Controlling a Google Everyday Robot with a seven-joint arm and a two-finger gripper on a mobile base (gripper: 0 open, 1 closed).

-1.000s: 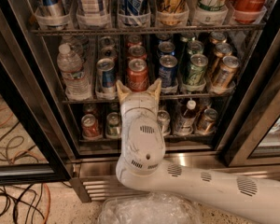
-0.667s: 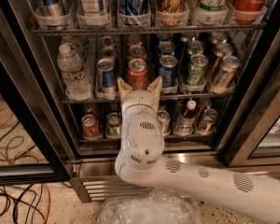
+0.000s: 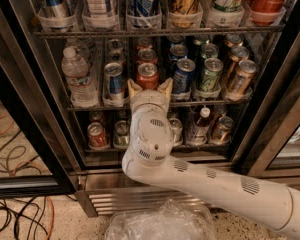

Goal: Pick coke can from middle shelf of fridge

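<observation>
The fridge (image 3: 20,109) stands open before me with a black frame and wire racks. On the middle shelf (image 3: 90,106) a red coke can (image 3: 147,75) stands at the front of its lane, with more red cans behind it. My gripper (image 3: 150,86) is right in front of that can, its two tan fingertips (image 3: 134,88) spread apart on either side of the can's lower part. The jaws are open and not closed on the can. The white wrist hides the can's base.
A water bottle (image 3: 77,77) stands at the shelf's left, a blue-silver can (image 3: 113,81) beside the coke can, a blue can (image 3: 182,76) and a green can (image 3: 209,74) to its right. Tall big cans (image 3: 142,1) fill the rack above. Small cans and bottles (image 3: 200,126) are below. Cables (image 3: 15,204) lie on the floor.
My gripper has moved slightly forward toward the coke can. Its fingers now flank the can more closely. The blue can right of the coke can has moved a little to the right.
</observation>
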